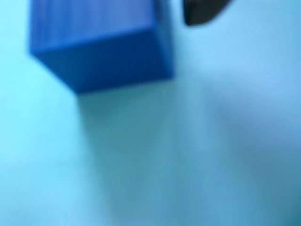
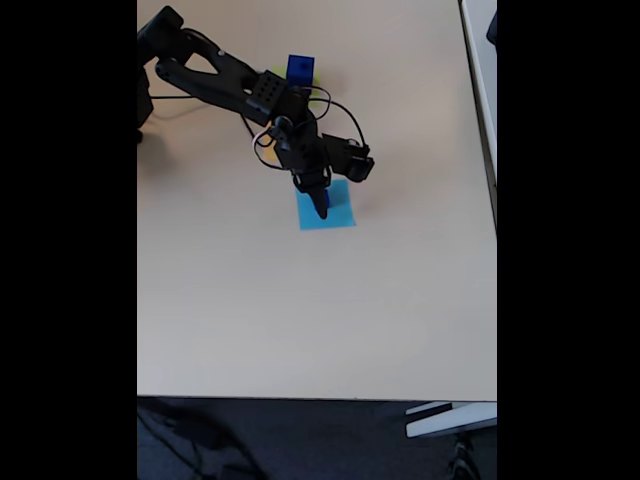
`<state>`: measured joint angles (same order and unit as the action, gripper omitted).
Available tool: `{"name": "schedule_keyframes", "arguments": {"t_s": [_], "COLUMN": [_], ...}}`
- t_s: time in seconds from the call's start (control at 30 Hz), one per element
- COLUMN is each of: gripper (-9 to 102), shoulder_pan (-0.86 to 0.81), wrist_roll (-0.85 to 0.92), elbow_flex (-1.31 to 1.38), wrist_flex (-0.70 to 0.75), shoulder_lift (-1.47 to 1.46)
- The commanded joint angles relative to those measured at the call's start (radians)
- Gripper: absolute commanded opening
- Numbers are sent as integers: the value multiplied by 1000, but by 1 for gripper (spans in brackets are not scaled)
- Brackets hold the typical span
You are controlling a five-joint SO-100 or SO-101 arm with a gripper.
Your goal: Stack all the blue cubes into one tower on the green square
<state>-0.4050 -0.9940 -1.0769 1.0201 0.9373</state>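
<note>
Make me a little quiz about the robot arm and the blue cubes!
1. True or false: in the fixed view, the gripper is over the light blue square.
2. The blue cube at the top of the fixed view sits on a square of which colour? A) red B) yellow-green C) black
3. Fill in: in the wrist view, the surface under the close-up cube is light ____.
Key: 1 true; 2 B, the green square; 3 blue.

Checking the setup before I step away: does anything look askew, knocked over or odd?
Nothing stands out. In the fixed view a dark blue cube stands on the yellow-green paper square, and the black gripper hangs over the flat light blue paper square. The wrist view is blurred.
</note>
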Motion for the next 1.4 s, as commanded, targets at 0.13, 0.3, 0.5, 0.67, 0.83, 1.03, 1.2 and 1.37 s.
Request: {"name": "schedule_keyframes", "arguments": {"t_s": [0.13, 0.3, 0.5, 0.67, 0.83, 1.03, 1.2, 1.37], "gripper": [26, 26, 26, 26, 25, 24, 24, 24], "shoulder_pan": [80, 138, 229, 324, 434, 555, 638, 707], "wrist_roll": [-25, -89, -273, -425, -549, -683, -753, -847], "elbow_flex": [3, -61, -265, -410, -436, -431, -399, -364], "wrist_flex": [-6, 43, 101, 110, 143, 176, 176, 175], "shoulder_lift": [224, 354, 571, 752, 816, 825, 779, 715]}}
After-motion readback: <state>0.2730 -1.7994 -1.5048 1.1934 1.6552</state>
